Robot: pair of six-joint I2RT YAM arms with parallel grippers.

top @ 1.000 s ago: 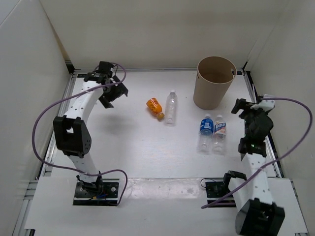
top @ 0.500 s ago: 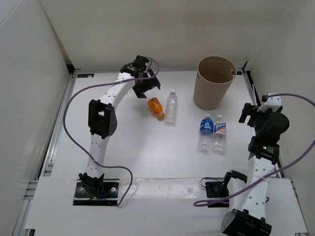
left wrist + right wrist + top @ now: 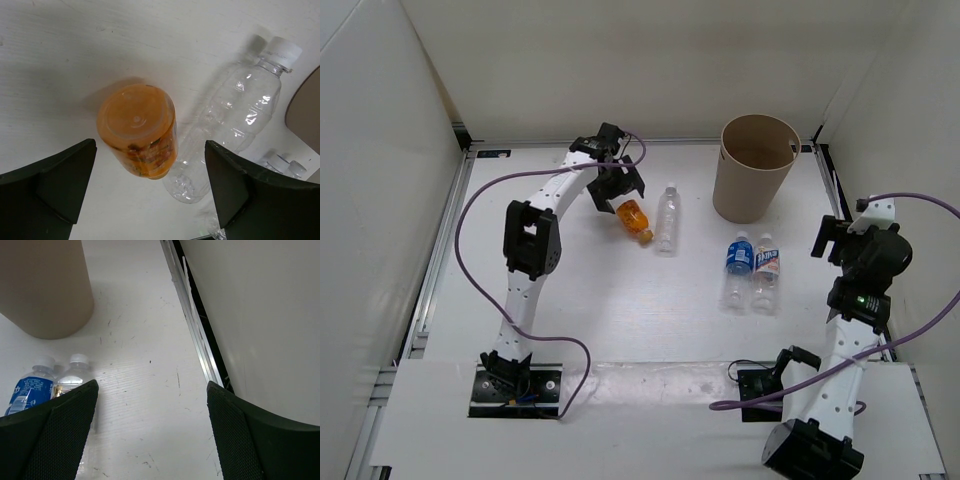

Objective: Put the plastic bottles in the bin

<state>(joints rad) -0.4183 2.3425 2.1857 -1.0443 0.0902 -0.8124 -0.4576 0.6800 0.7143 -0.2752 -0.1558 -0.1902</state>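
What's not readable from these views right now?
Bin bottom: top external, its own wall hides it; contents unknown.
Blue-label bottle and white-orange bottle: right wrist, lower parts behind a finger; label text too small.
Orange bottle cap: left wrist, its own body hides it.

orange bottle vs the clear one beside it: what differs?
Colour: the orange bottle is tinted orange; the clear bottle is see-through with a white cap. Size: the orange bottle is short and stubby, the clear bottle longer and slimmer. Position: the orange bottle sits between the fingers of the open left claw; the clear bottle lies outside them. Both lie on their sides on the table.
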